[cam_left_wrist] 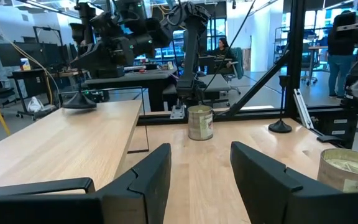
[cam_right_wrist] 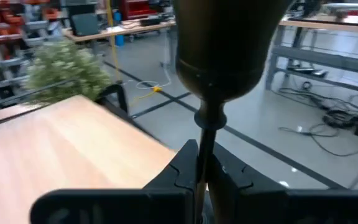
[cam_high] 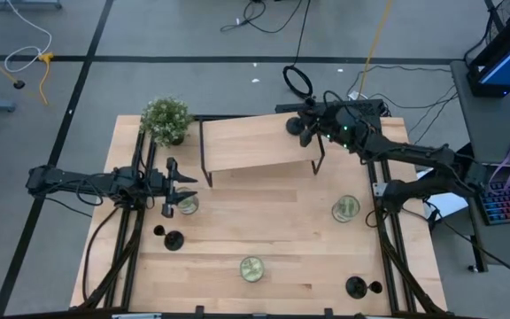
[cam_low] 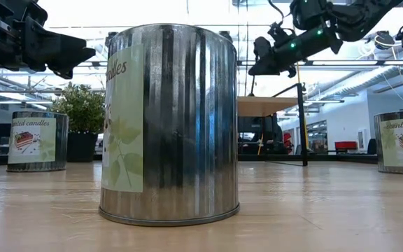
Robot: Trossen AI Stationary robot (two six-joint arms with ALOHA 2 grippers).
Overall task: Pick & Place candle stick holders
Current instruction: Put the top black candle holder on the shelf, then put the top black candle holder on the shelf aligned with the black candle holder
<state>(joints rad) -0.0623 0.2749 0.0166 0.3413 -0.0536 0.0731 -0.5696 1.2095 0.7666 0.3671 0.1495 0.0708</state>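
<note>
My right gripper (cam_high: 305, 127) is over the far right corner of the raised wooden shelf (cam_high: 255, 146), shut on a black candle stick holder (cam_high: 294, 125). In the right wrist view its cup top (cam_right_wrist: 225, 56) rises above the fingers. In the left wrist view its disc base (cam_left_wrist: 79, 102) shows low over the shelf. Two more holders stand on their disc bases on the table, at near left (cam_high: 173, 239) and near right (cam_high: 357, 285). My left gripper (cam_high: 177, 188) waits at the left, open and level, with nothing between its fingers (cam_left_wrist: 160, 180). My right gripper pinches the holder's thin stem (cam_right_wrist: 204, 134) between its two fingers, just below the cup top. The fingers come level from the table's right side and lie across the stem. The holder stands upright in the hold. I cannot tell whether its base touches the shelf.
Three metal candle tins stand on the table: beside my left gripper (cam_high: 187, 205), near middle (cam_high: 251, 268) and right (cam_high: 345, 209). A potted plant (cam_high: 166, 120) sits at the far left corner by the shelf. The shelf's thin black legs (cam_high: 205, 164) stand on the table.
</note>
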